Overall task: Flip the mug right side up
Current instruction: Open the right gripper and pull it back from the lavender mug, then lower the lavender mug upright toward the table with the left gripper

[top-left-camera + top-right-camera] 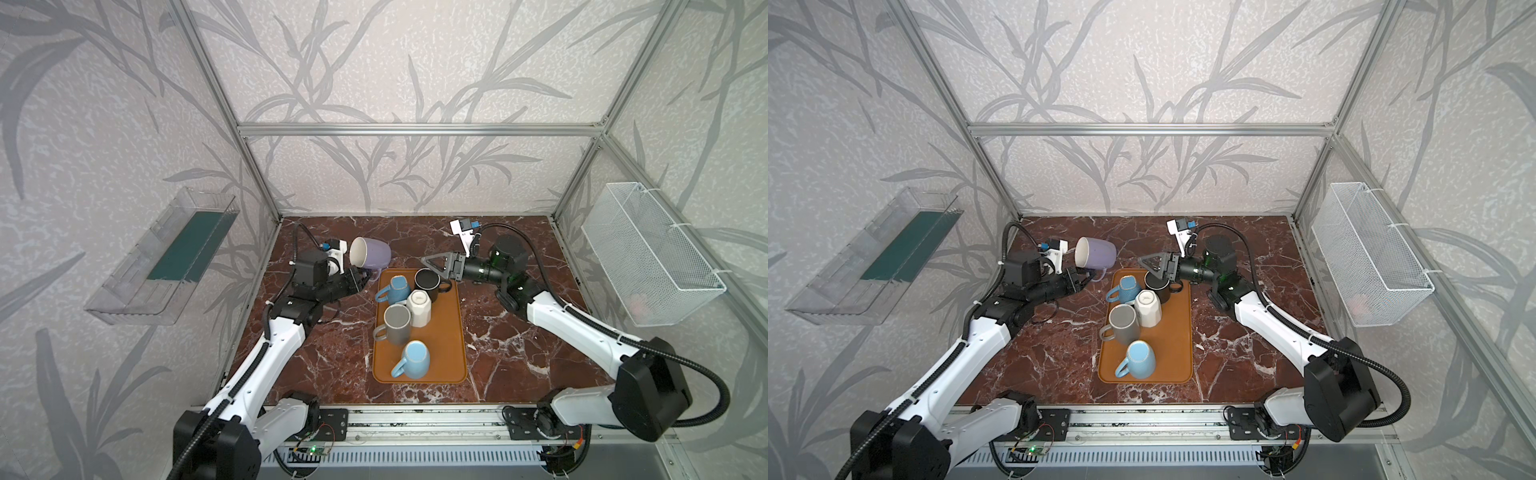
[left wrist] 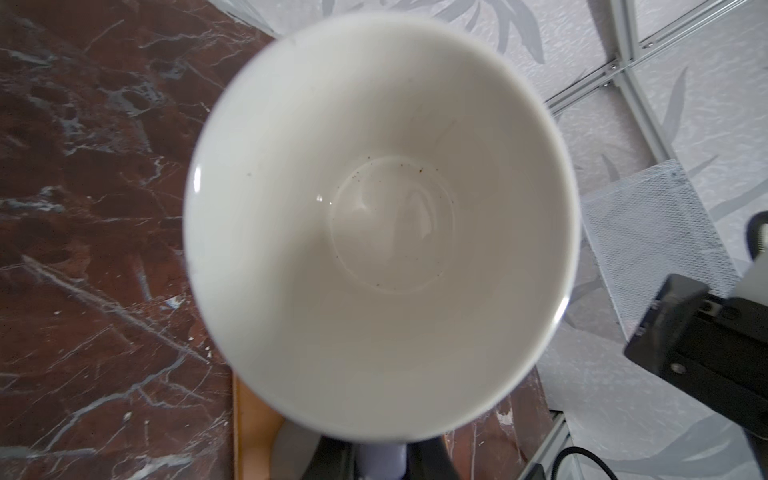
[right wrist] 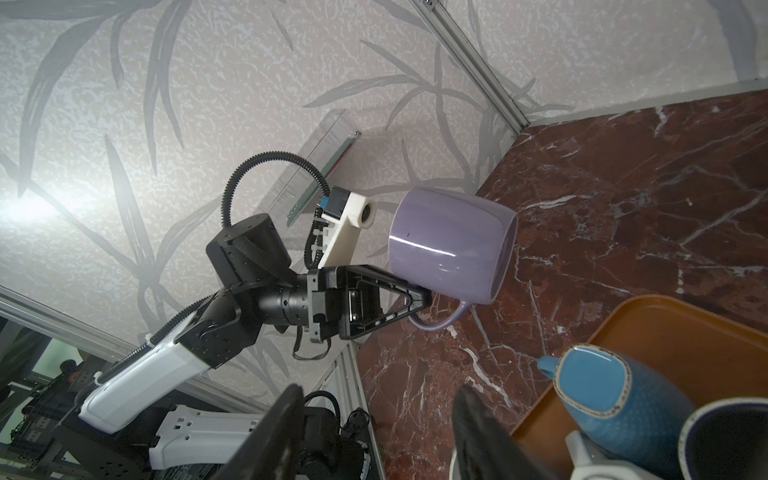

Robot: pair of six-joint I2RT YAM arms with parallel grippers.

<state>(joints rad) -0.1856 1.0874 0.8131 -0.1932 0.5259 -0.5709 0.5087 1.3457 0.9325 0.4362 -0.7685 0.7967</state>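
Purple mug (image 1: 371,252) (image 1: 1096,252) is in the left pincer (image 1: 365,276) (image 1: 1087,275), which is clamped on the handle. The right wrist view shows the black jaws of the left pincer (image 3: 419,301) pinched on the lilac loop under the body. The mug lies on its side, looks lifted off the bench (image 1: 519,332), over the far left part of it, just beyond the far left corner of the orange tray (image 1: 446,332) and not over it. Its mouth faces left, toward the left wrist camera, base toward the middle. Outside is glossy lilac with a rounded barrel shape (image 3: 453,245). Inside is plain white (image 2: 382,224), with a ring at the bottom and a few small dark specks, and the rim looks clean. Right pincer (image 1: 426,261) (image 1: 1142,261) hangs over the tray's far edge near the black mug (image 1: 428,282), jaws apart and nothing between them (image 3: 374,436). Also on the tray: a blue mug (image 1: 392,289), white mug (image 1: 419,307), grey mug (image 1: 397,324) and light blue mug (image 1: 413,359); the white one shows its base.
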